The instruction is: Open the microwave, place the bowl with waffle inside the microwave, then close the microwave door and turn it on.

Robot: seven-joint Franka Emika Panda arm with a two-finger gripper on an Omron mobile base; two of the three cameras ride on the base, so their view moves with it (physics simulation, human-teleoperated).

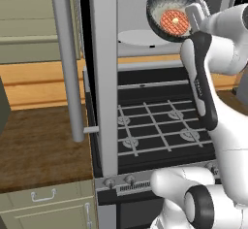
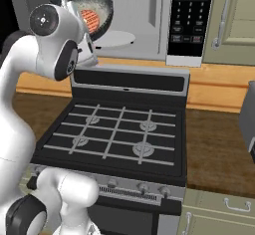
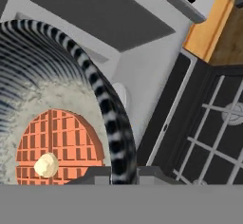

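Above the stove (image 1: 155, 126), at the mouth of the microwave (image 2: 144, 25), the hand (image 1: 193, 15) grips the bowl (image 1: 167, 5) by its rim and holds it steeply tilted, with the waffle (image 1: 174, 22) inside (a pale dab sits on it). The microwave door (image 1: 104, 73) already stands swung wide open, its bar handle (image 1: 68, 63) toward the camera. The bowl is not yet set on the white turntable (image 2: 115, 39). Setting it down, shutting the door and pressing the button panel (image 2: 189, 17) are left.

My arm (image 1: 227, 126) is all glossy white rounded shells with black bands at the joints, a long black strip with tiny white lettering, and a grey disc cap.
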